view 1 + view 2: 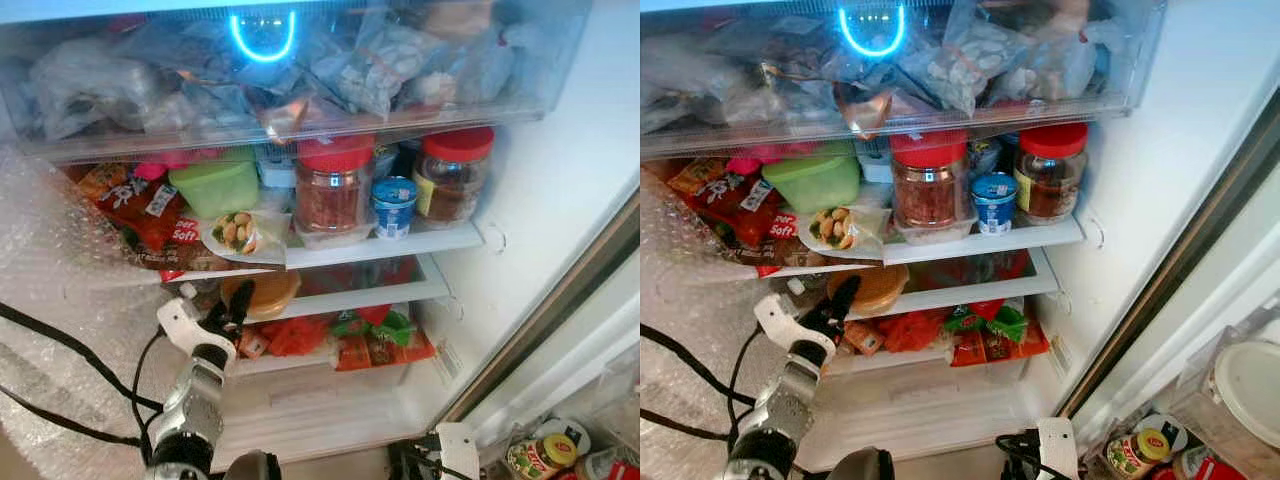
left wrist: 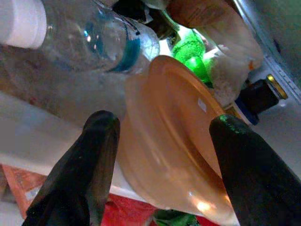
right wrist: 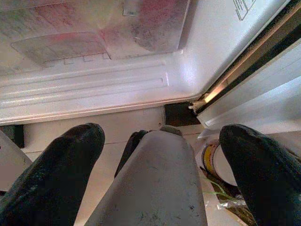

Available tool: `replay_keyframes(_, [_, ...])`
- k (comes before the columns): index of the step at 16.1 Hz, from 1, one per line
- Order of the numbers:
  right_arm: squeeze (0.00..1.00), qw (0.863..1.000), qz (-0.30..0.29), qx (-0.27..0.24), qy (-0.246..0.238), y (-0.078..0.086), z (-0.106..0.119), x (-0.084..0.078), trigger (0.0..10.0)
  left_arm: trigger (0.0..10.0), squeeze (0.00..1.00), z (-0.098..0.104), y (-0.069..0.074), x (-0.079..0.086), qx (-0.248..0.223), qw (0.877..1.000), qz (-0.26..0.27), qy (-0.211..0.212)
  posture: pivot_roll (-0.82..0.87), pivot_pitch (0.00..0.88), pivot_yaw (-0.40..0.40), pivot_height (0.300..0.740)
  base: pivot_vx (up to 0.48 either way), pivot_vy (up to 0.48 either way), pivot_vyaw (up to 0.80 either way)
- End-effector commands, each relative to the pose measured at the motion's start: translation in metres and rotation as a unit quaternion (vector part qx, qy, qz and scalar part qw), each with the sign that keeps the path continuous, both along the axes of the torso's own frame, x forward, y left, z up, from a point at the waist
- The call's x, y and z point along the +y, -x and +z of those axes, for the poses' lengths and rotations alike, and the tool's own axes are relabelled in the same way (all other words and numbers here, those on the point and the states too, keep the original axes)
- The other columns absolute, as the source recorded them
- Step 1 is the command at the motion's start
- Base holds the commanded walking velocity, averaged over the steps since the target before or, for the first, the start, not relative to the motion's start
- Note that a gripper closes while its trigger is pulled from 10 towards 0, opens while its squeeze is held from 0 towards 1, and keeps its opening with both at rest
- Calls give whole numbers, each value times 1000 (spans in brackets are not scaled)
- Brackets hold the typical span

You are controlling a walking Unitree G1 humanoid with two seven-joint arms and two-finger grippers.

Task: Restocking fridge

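Note:
The fridge stands open before me. A round orange lidded container (image 1: pixel 266 292) (image 2: pixel 169 155) sits at the left of the middle shelf (image 1: pixel 400 290). My left gripper (image 1: pixel 232 308) (image 2: pixel 163 120) reaches up to it, open, one black finger on each side of its front rim; I cannot tell whether they touch it. A clear water bottle (image 2: pixel 94 37) with a white cap lies just beside the container. My right gripper (image 3: pixel 162 136) hangs low in front of the fridge's bottom edge, open, with a grey rounded part lying between its fingers.
The upper shelf holds two red-lidded jars (image 1: pixel 333 190) (image 1: pixel 455 175), a blue yoghurt cup (image 1: pixel 393 205), a green box (image 1: pixel 215 185) and snack packets (image 1: pixel 145 210). A frozen-bag drawer (image 1: pixel 300 70) spans the top. Bubble wrap (image 1: pixel 60 330) lies left; jars (image 1: pixel 545 455) stand in the door shelf right.

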State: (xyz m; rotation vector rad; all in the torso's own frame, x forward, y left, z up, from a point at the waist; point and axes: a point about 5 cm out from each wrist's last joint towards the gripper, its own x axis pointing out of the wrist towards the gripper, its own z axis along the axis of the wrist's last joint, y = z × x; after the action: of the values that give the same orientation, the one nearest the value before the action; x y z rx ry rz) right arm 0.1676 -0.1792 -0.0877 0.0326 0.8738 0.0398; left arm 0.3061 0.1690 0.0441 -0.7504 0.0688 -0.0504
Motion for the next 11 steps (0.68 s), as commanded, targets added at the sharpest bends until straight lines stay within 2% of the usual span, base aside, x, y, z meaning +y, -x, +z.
replay_keyframes(1, [0,1000,0,27,-5,11,-6,6,10000,10000,0,2,1,1,1,1000,-1,-5,-35,0,31,649,0,0,0])
replay_keyframes(5, [0,1000,1,26,-5,9,-6,9,10000,10000,0,2,11,4,12,1000,-8,-4,-30,0,32,649,0,0,0])
replay_keyframes(11, [0,1000,-5,26,-1,11,-6,2,10000,10000,0,6,23,-2,22,999,-48,-2,-33,0,37,649,0,0,0])
